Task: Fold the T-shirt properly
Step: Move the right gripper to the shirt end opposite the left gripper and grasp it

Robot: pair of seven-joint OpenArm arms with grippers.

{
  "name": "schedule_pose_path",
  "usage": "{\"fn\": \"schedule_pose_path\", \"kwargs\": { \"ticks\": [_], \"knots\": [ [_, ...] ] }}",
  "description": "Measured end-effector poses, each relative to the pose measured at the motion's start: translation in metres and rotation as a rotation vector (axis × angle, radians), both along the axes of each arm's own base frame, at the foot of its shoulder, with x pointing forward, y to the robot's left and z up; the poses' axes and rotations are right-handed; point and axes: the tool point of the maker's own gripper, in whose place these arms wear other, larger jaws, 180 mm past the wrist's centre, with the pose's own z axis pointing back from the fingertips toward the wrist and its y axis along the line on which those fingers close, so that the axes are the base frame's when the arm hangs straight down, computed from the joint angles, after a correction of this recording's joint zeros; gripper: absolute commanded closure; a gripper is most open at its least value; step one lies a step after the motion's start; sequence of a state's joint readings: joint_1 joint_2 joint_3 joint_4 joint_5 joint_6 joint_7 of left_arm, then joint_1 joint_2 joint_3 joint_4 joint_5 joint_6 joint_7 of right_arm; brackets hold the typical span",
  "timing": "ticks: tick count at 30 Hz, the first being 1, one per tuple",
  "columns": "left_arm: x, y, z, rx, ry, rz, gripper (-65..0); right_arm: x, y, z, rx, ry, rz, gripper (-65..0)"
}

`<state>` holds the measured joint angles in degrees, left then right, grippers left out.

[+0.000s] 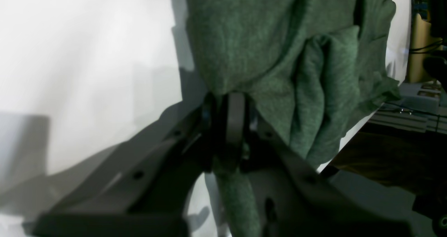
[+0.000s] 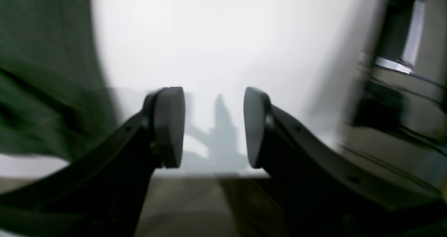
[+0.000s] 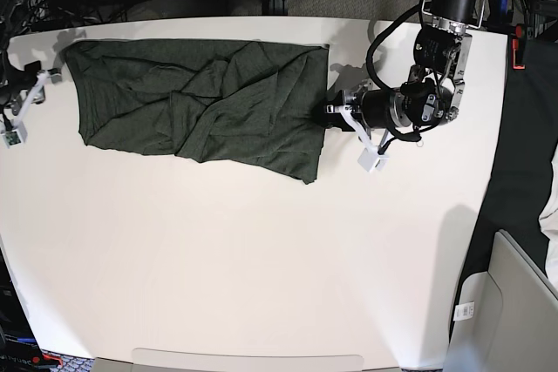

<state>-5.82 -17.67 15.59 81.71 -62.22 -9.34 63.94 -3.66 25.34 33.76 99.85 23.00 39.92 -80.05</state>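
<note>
Right now my dark olive-green knit T-shirt (image 3: 196, 106) lies crumpled along the white table's (image 3: 261, 267) far edge, long axis left-to-right (base view). My left gripper (image 1: 228, 120) pinches its edge; my right gripper (image 2: 213, 127) gapes empty.

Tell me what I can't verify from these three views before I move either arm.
- Base view: the right gripper sits at the frame edge, too small to tell its exact height above the table.
- Left wrist view: the left gripper is shut on the T-shirt, hiding how many layers it pinches.
- Right wrist view: blur smears the fabric's edge.
</note>
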Motion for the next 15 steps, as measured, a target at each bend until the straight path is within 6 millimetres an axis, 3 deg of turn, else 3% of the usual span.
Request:
{"fn": "schedule_pose_path", "kwargs": {
  "ticks": [4,15],
  "knots": [
    [-0.002,-0.001,-0.001,-0.009,0.002,0.006,-0.9,-0.001,0.022,-0.026,0.141,0.016,-0.016,-25.0],
    [-0.003,-0.001,-0.001,-0.009,0.003,0.005,-0.9,0.001,0.037,-0.054,0.274,0.042,-0.062,-25.0]
  ]
}}
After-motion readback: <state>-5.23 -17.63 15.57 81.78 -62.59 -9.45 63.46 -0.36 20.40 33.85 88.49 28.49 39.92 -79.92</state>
